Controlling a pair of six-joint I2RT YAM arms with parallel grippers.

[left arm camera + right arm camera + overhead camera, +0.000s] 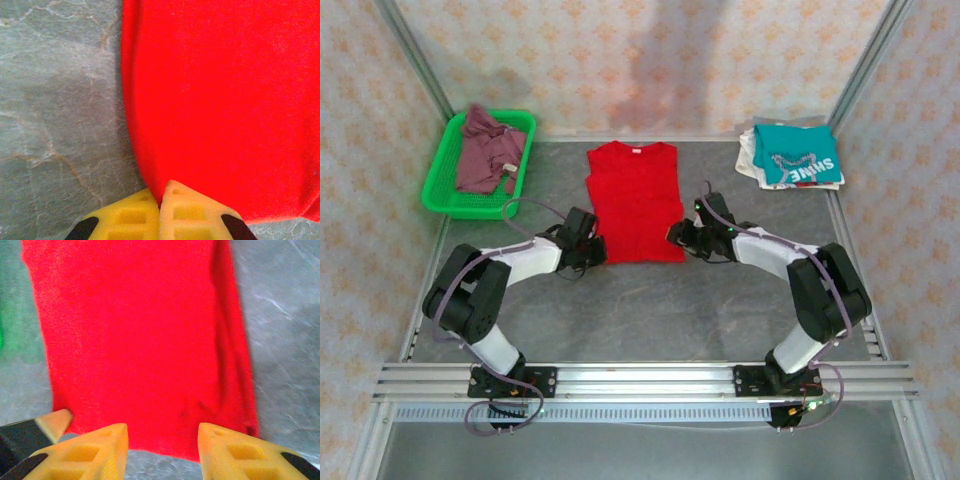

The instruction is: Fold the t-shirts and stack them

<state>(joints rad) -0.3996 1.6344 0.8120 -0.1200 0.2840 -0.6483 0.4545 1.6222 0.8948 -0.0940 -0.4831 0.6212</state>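
Whitish shirt point(750, 160): mostly covered by the teal shirt point(798, 150).
Red shirt point(215, 100): cut off by left wrist view's top and right edges.

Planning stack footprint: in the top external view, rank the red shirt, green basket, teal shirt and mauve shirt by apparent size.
1. red shirt
2. green basket
3. teal shirt and mauve shirt: about alike, not ranked.

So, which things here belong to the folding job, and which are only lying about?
Part of the job:
red t-shirt, flat in the middle
teal t-shirt, on top of the whitish t-shirt
mauve t-shirt, bunched up

Only lying about:
green basket, which holds the mauve t-shirt
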